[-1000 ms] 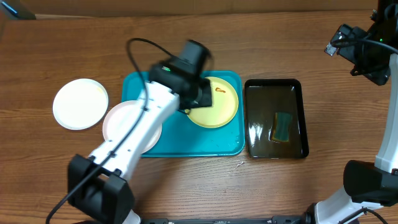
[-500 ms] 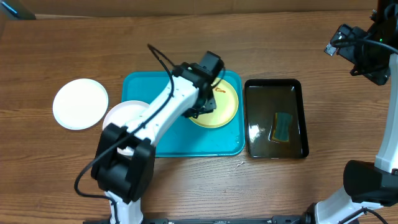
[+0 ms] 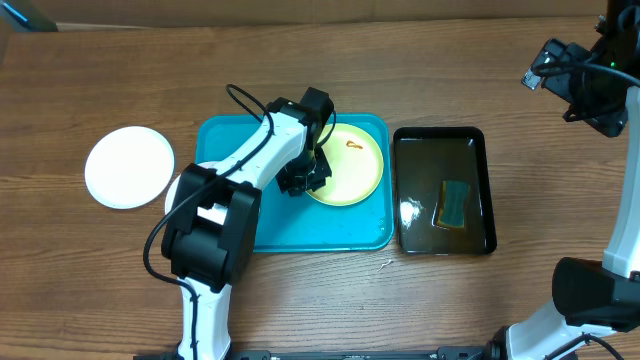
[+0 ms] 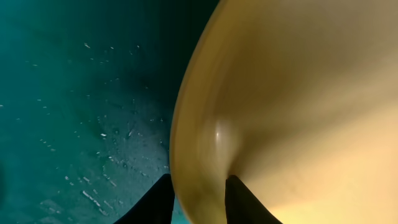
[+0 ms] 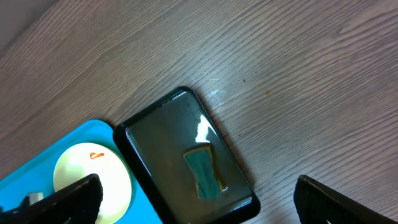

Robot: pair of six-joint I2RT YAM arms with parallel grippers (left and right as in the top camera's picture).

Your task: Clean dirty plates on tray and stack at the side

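Note:
The pale yellow-green plate (image 3: 352, 172) with a small red-brown smear lies on the right half of the turquoise tray (image 3: 262, 226). My left gripper (image 3: 303, 178) is at the plate's left rim. In the left wrist view its two fingers (image 4: 200, 202) straddle the plate's rim (image 4: 298, 93), one outside over the tray (image 4: 81, 93) and one inside, closing on it. One white plate (image 3: 129, 166) lies on the table at far left. A second white plate (image 3: 178, 190) is mostly hidden under the left arm. My right gripper (image 3: 590, 95) hangs high at the far right, open and empty (image 5: 205, 208).
A glossy black tray (image 3: 440, 131) holding liquid and a green sponge (image 3: 453, 203) stands right of the turquoise tray; it also shows in the right wrist view (image 5: 155, 140). A small scrap (image 3: 385, 265) lies on the wood in front of the trays.
My left arm has swung down and drawn in, bringing its gripper onto the left rim of the yellow-green plate. The right arm has not moved.

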